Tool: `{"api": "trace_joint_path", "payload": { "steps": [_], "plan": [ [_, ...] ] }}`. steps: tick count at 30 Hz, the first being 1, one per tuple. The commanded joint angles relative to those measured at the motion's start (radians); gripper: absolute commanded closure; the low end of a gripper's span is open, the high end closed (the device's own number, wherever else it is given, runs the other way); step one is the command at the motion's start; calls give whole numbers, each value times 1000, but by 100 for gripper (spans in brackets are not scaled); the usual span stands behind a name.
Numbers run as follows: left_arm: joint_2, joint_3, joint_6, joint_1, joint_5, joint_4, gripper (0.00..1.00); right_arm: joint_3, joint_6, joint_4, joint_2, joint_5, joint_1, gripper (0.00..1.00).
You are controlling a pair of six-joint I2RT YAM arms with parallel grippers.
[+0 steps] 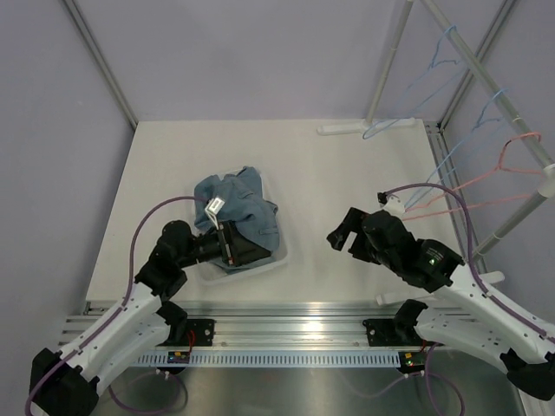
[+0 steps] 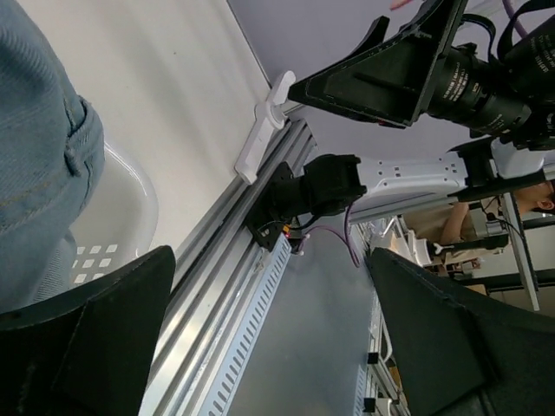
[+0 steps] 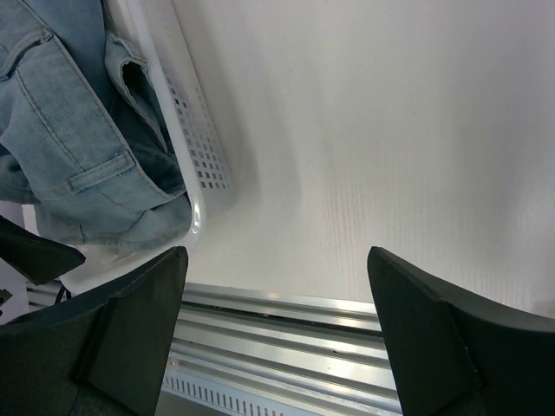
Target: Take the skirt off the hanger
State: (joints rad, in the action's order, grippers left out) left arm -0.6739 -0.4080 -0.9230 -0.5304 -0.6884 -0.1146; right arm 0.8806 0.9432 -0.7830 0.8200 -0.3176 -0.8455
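Observation:
A blue denim skirt (image 1: 238, 204) lies crumpled in a white plastic basket (image 1: 282, 260) at the table's left middle. No hanger shows on it. My left gripper (image 1: 234, 244) is open and empty, low over the basket's near side; its wrist view shows the denim (image 2: 35, 156) and the basket rim (image 2: 121, 208) at the left, beside the gripper (image 2: 270, 286). My right gripper (image 1: 342, 234) is open and empty above bare table, right of the basket. Its wrist view (image 3: 277, 260) shows the skirt (image 3: 69, 130) and the basket wall (image 3: 186, 130).
A clothes rack pole (image 1: 494, 82) runs along the right side with two empty light blue hangers (image 1: 438, 61) (image 1: 486, 113) and an empty pink hanger (image 1: 512, 160). The rack's white foot (image 1: 342, 128) lies at the back. An aluminium rail (image 1: 286, 316) runs along the near edge.

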Motion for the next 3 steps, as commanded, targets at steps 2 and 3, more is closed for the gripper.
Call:
{"api": "trace_joint_path", "payload": {
  "steps": [2, 3],
  "plan": [
    [39, 50, -115, 4, -71, -230, 1, -48, 39, 25, -68, -34, -4, 8],
    [48, 54, -122, 4, -80, -235, 1, -70, 37, 34, -79, -25, -4, 8]
  ]
}}
